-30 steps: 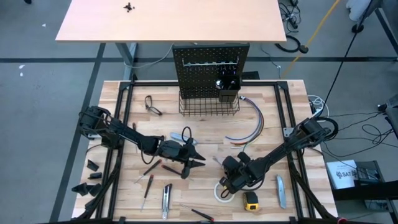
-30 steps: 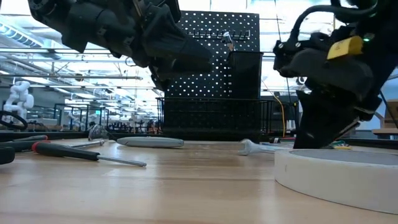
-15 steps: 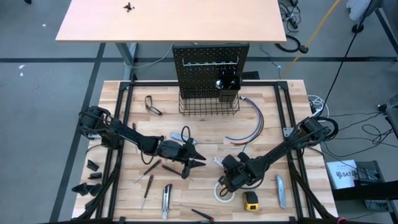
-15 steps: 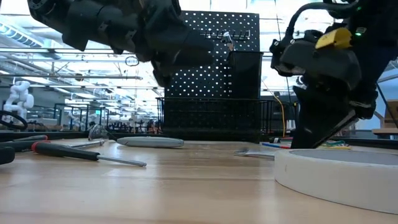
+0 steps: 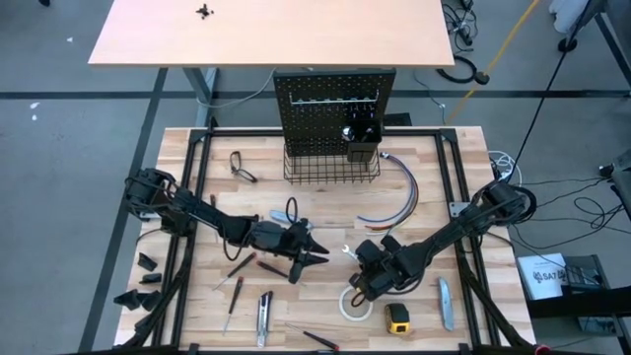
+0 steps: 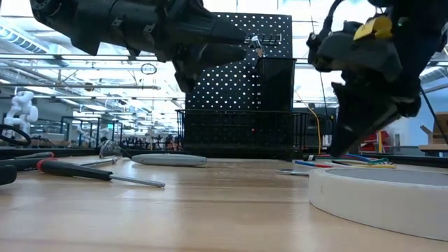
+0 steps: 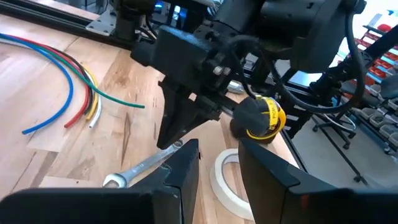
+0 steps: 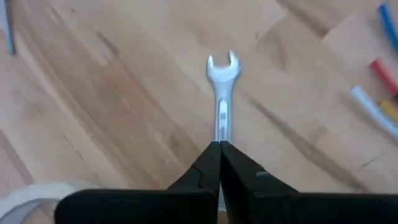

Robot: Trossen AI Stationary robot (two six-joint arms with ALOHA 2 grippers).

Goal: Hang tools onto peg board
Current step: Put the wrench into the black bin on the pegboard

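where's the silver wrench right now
The wrench is lying on the table under the right pincer, near the table's middle, beside the tape roll.

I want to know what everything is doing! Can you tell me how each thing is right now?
right gripper: shut on nothing, just above the silver wrench.
silver wrench: lying flat on the table, open jaw pointing away.
left gripper: fingers apart, holding nothing visible, above the table.
white tape roll: lying flat on the table.
red-and-black screwdriver: lying flat.
peg board: standing upright.
coloured wires: lying loose, curved.
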